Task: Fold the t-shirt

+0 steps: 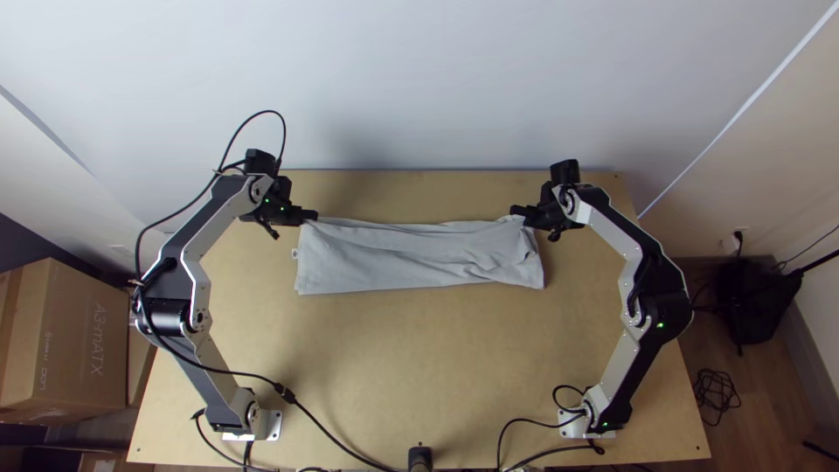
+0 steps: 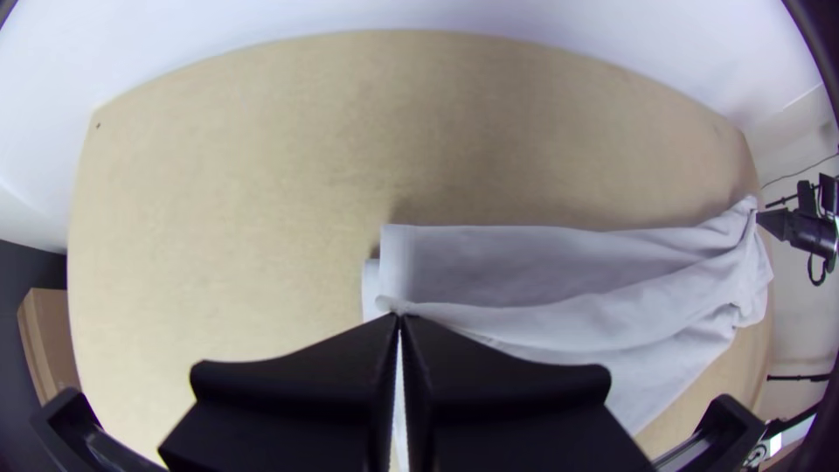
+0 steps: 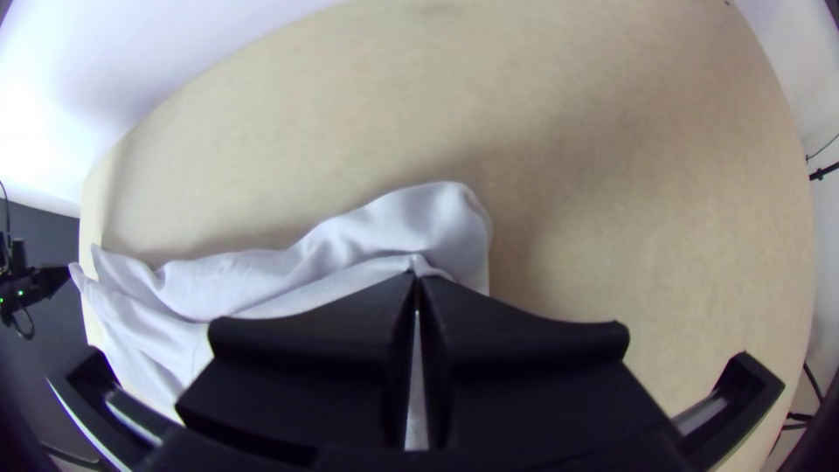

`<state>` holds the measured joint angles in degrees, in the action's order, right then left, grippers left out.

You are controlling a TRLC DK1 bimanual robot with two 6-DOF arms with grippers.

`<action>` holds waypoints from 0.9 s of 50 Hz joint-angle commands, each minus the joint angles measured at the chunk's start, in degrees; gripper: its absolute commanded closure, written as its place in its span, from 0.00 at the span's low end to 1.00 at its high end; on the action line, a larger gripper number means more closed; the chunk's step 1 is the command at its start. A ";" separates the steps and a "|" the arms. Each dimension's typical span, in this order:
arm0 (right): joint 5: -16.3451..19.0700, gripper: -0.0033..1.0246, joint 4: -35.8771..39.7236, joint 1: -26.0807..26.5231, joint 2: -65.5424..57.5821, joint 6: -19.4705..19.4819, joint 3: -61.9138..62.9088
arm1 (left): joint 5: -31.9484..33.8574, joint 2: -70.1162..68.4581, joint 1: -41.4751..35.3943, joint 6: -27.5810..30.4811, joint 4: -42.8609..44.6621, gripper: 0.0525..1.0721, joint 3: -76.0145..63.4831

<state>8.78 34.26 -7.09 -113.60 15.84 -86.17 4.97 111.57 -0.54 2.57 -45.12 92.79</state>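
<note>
A: Largest entry?
B: Bench (image 1: 419, 358), light wood, one.
A: Next?
B: T-shirt (image 1: 393, 260), pale grey, one. Lies on the bench's far half as a long band, left to right; layered, rumpled at the right end.
A: Progress?
B: Perhaps halfway. Narrowed into a band, layers visible at the left end; number of folds, cannot tell. Outstanding, by my judgement: far edge laid down, right end smoothed, band folded across into a compact piece, both grips let go.
A: Smaller items?
B: Left gripper (image 2: 399, 317), black: fingers clenched on the t-shirt near its far left corner. Right gripper (image 3: 417, 278), matching: fingers pinching its far edge, near the right end.
</note>
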 commanded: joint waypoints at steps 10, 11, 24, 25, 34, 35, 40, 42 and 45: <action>-5.26 0.03 -4.91 0.15 -0.13 1.48 2.59 | 0.56 1.46 -0.26 -2.66 4.34 0.04 -6.92; -5.26 0.04 -5.43 0.32 0.40 1.48 2.94 | 0.56 0.93 -0.08 -2.66 4.61 0.04 -7.36; -5.17 0.04 -8.42 1.73 9.63 3.24 7.68 | 8.04 -5.22 4.49 -5.47 4.17 0.04 -9.74; -5.17 0.04 -8.42 1.73 10.15 3.59 8.04 | 8.91 -5.48 4.75 -5.47 3.90 0.04 -9.91; -4.12 0.04 -8.42 1.64 14.72 8.42 10.23 | 17.26 -5.66 8.09 -6.70 2.23 0.04 -11.41; -3.41 0.04 -8.33 1.73 15.16 8.95 10.32 | 18.23 -5.57 8.45 -6.79 2.15 0.04 -11.67; 3.44 0.04 -8.07 2.52 16.92 14.14 10.67 | 20.78 -4.78 9.50 -6.87 2.23 0.04 -12.73; 6.96 0.04 -7.98 3.14 17.36 16.68 10.67 | 21.22 -4.08 9.85 -6.87 2.23 0.04 -12.99; 12.67 0.04 -7.98 4.28 18.06 20.46 10.67 | 21.48 -3.11 9.85 -6.87 2.50 0.04 -13.16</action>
<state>15.70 26.17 -4.56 -97.80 29.08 -76.64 25.10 106.69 8.86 -3.25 -42.30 81.25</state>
